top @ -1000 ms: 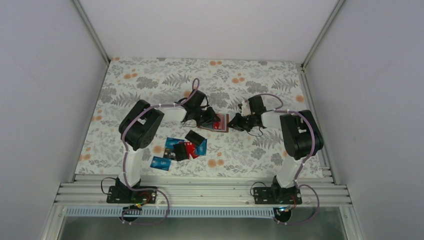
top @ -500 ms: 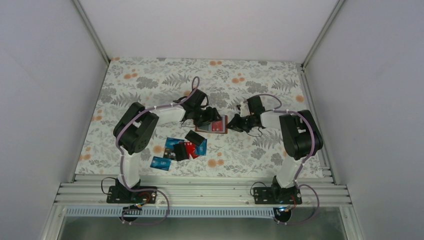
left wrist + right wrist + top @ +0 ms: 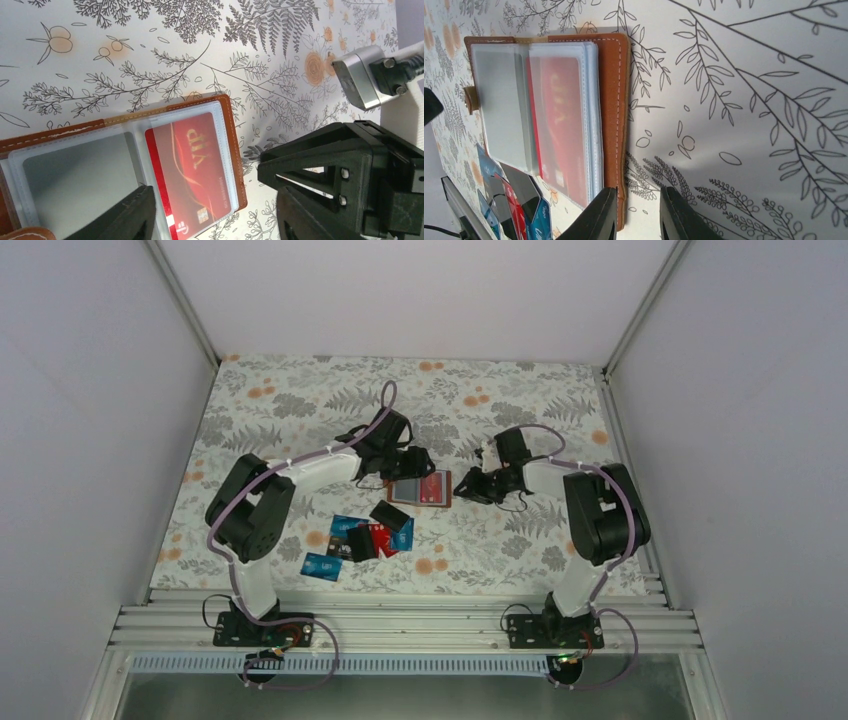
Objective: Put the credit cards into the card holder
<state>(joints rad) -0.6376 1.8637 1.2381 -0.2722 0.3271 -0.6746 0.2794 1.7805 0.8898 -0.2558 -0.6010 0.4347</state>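
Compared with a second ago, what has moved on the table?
The left gripper pulled back off the card holder, going left and slightly toward the far side. The holder is now uncovered, lying open with a red card in its sleeve. The right gripper at the holder's right edge and the loose cards stayed put.

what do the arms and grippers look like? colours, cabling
Both alike: left arm and right arm have white links, bulky black joint housings and lilac cables running alongside. Left gripper and right gripper are matte black, angular, two-fingered.
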